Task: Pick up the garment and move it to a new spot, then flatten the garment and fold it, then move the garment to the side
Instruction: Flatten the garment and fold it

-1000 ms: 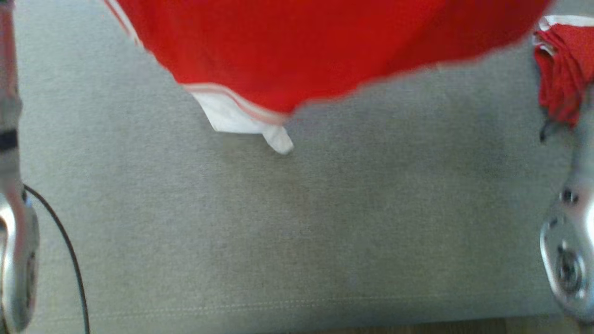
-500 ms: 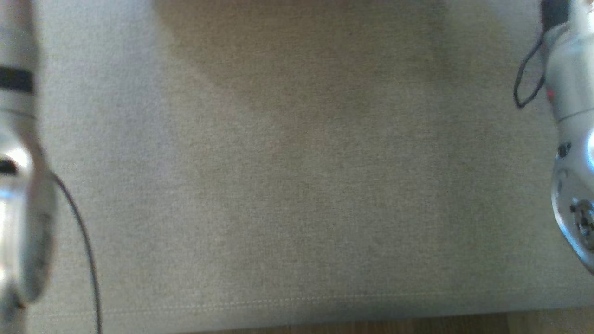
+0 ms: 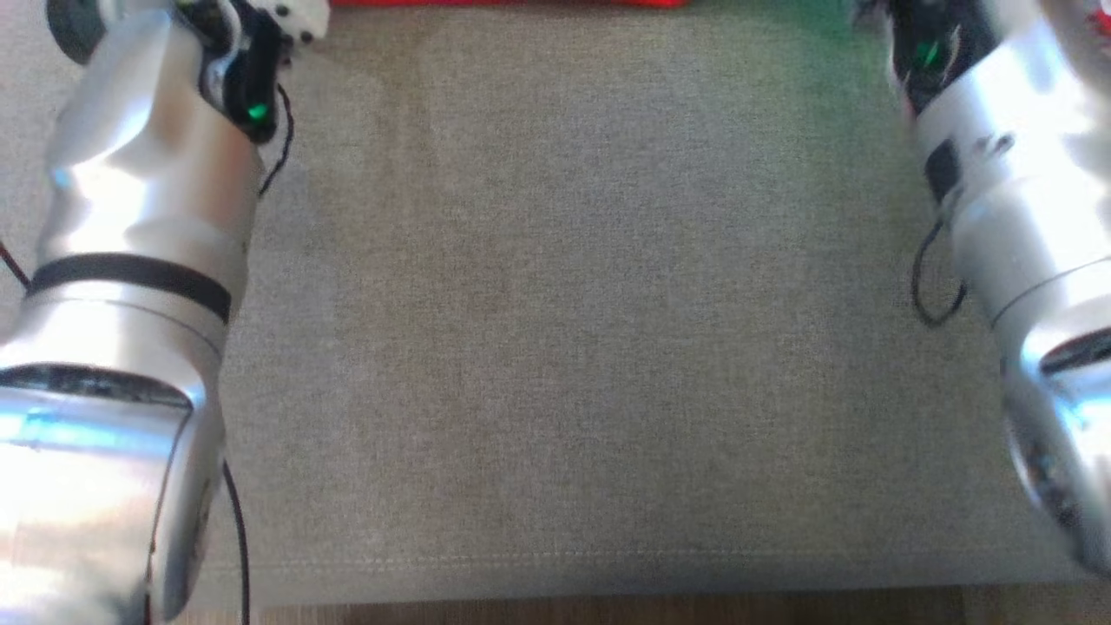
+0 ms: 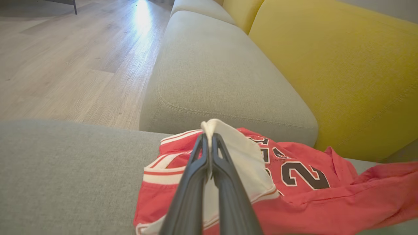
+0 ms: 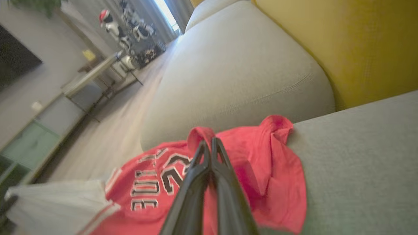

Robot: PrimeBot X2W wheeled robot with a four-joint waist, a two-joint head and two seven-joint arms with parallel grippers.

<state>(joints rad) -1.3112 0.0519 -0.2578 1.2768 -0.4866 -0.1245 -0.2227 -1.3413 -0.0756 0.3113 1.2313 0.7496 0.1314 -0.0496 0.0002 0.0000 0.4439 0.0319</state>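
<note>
Along the top edge of the head view, centre: a thin red strip of the garment (image 3: 503, 3), the rest cut off by the frame. Grey seat cushion (image 3: 573, 347) spreads across the middle. Silver left forearm (image 3: 130, 260) runs down the left side, right forearm (image 3: 1024, 200) down the right side. Narrow band of wood floor (image 3: 608, 612) at the bottom edge.

Left wrist view: left gripper (image 4: 207, 137) at lower centre, fingers pressed together, pinching a white edge of the garment that pokes up past the tips. Red body with dark numerals spreads to the lower right and lies on the grey cushion. Second grey cushion (image 4: 212, 75) at upper centre. Yellow backrest (image 4: 343, 65) at upper right.

Right wrist view, somewhat blurred: right gripper (image 5: 208, 143) at lower centre, fingers closed, clamping a red fold of the cloth. Lettered red fabric runs to the lower left, with a white panel at the far lower left. Another red flap lies right of the fingers on the cushion.
</note>
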